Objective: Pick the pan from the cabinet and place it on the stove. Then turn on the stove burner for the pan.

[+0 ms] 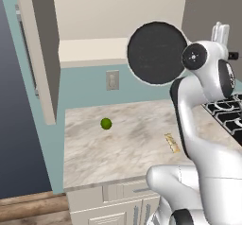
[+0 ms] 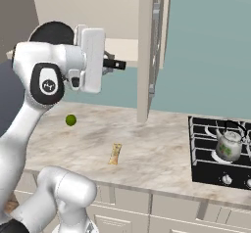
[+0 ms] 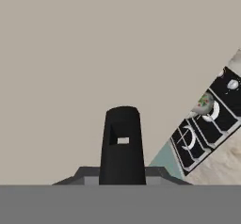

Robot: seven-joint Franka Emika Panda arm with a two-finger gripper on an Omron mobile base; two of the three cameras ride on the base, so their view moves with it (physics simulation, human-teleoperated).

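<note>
The pan [image 1: 158, 53] hangs in the air in front of the open cabinet [image 1: 90, 49], tipped on edge so its round dark face points toward the camera. In the right base view the pan [image 2: 51, 31] peeks out behind the arm, and its thin black handle [image 2: 116, 64] sticks out past my gripper [image 2: 107, 63], which is shut on it. The handle [image 3: 122, 143] rises at the bottom of the hand view, in front of a cream cabinet surface. The stove [image 2: 215, 171] lies to the right on the counter, well below the pan.
A glass kettle [image 2: 228, 146] stands on the stove's grates. A lime [image 1: 106, 123] and a small wrapped bar [image 1: 172, 142] lie on the marble counter [image 1: 118, 148]. The open cabinet doors [image 1: 42, 44] [image 2: 149, 46] jut out on both sides of the pan.
</note>
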